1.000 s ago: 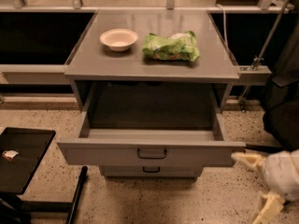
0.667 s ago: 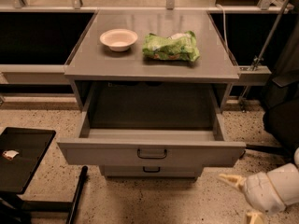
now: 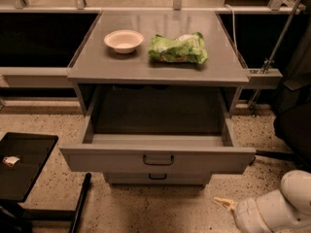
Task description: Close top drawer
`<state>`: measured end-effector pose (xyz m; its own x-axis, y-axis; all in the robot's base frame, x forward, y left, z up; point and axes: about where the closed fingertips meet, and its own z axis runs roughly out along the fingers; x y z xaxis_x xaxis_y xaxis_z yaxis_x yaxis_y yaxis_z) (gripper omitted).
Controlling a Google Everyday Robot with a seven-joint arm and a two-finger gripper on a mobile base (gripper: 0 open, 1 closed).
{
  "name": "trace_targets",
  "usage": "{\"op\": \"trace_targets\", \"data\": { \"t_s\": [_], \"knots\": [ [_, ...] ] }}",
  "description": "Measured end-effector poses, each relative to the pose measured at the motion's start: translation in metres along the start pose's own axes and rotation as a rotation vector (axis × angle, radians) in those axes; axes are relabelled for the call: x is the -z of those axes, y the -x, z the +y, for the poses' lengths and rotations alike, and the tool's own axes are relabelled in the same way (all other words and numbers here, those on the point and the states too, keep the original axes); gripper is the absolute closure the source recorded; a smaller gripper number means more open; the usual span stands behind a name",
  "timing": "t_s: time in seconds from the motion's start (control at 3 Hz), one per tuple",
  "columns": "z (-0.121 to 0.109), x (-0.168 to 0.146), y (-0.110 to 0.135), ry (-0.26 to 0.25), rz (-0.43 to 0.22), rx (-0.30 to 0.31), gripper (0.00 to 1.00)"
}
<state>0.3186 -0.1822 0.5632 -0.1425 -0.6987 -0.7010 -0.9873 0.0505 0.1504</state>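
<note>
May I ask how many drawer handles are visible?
2: one handle on the open top drawer, one on the drawer beneath; others may be hidden. The gripper sits bottom right.

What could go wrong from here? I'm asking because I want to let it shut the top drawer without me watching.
The gripper sits low near the floor, just off the front right corner of the fully pulled-out top drawer. Pushing from there may catch the right corner and skew the drawer, or slip under its front toward the middle drawer. A hard slam might also jolt the bowl and green bag on the cabinet top.
</note>
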Motion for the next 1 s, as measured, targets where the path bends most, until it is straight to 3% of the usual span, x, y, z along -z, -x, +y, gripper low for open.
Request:
{"op": "trace_targets", "data": {
  "t_s": [0.33, 0.67, 1.0],
  "knots": [
    [0.031, -0.001, 0.011, -0.131, 0.150, -0.077, 0.00],
    [0.042, 0.001, 0.010, -0.194, 0.209, -0.135, 0.00],
    [0.041, 0.001, 0.010, -0.194, 0.209, -0.134, 0.00]
  ]
}}
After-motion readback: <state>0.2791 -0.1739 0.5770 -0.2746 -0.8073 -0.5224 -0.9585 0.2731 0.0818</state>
